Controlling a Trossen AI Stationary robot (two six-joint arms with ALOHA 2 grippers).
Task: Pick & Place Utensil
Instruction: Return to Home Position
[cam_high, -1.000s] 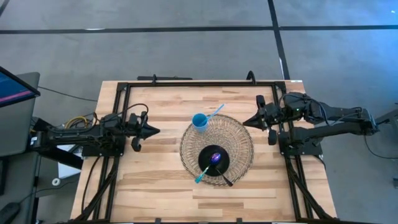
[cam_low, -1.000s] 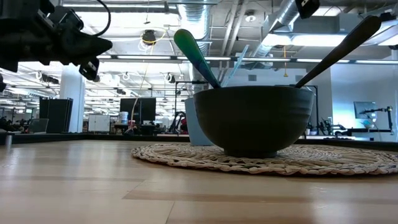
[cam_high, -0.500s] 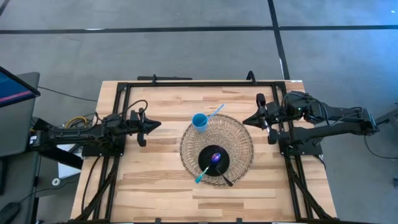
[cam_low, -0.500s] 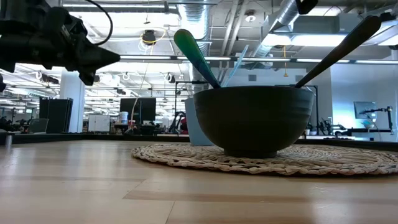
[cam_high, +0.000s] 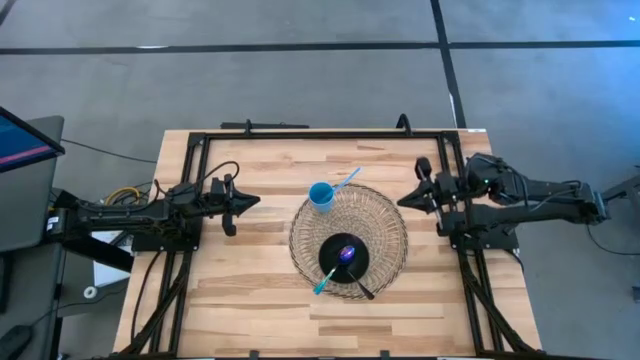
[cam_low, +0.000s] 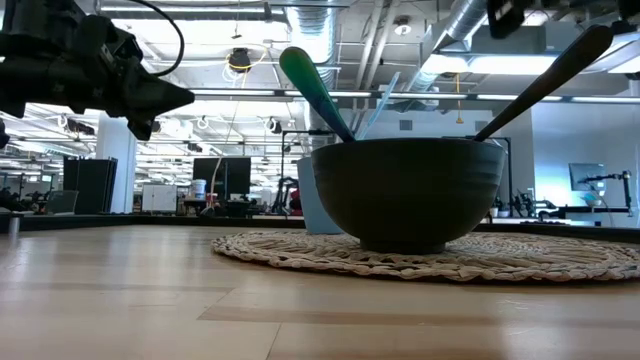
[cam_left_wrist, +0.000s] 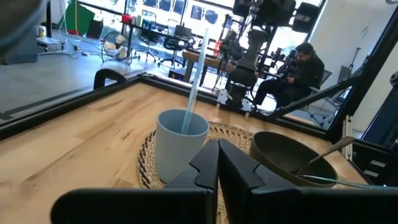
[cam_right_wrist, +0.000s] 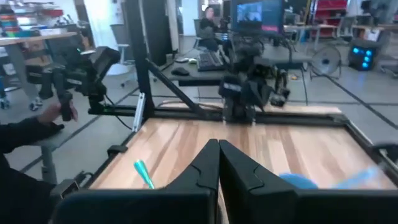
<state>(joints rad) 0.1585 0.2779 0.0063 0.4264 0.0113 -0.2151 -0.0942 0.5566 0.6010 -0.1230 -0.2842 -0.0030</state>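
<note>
1. Right gripper (cam_high: 402, 201) has backed toward the table's (cam_high: 250, 300) right edge since a second ago. Left gripper (cam_high: 254, 200) has shifted only slightly near the left edge. Nothing on the mat has moved.
2. Both of my grippers are closed and carry nothing; each wrist view shows the two fingers pressed together.
3. Blue cup (cam_high: 321, 196) stands upright mid-table, on the rim of the woven mat (cam_high: 385, 225), on the mat's side toward the left edge.
4. Blue straw (cam_high: 347, 180) is in the cup. Its long axis leans up and out toward the right edge.
5. Key relation: cup and straw lie between my two grippers, apart from both. The left is a little nearer the cup; the right is nearer the straw's free end.
6. Judgement: placing looks done. The retreat should go outward, away from the straw.
7. Count: one cup, one straw, one mat, one dark bowl (cam_high: 332, 252), and two spoons in the bowl, one teal (cam_high: 324, 281) and one dark (cam_high: 363, 290).
</note>
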